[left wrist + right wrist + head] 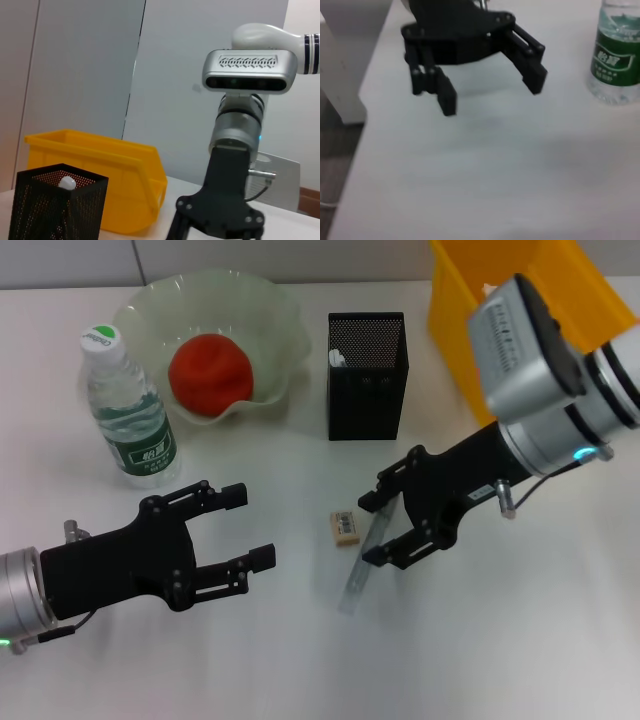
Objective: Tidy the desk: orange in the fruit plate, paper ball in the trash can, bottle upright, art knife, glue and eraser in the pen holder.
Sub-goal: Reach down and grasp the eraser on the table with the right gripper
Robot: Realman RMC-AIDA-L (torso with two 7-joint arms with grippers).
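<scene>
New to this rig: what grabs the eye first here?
The right gripper stands low over the art knife, jaws either side of it, the eraser just beside. Behind sit the orange in the fruit plate and the yellow trash can; the left gripper hovers open.

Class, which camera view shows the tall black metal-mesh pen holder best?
The head view: the tall black metal-mesh pen holder appears whole, standing between the pale-green scalloped fruit plate and the bright yellow plastic trash can. The left wrist view shows its upper part, cropped at the frame's edge. The right wrist view does not show it.
</scene>
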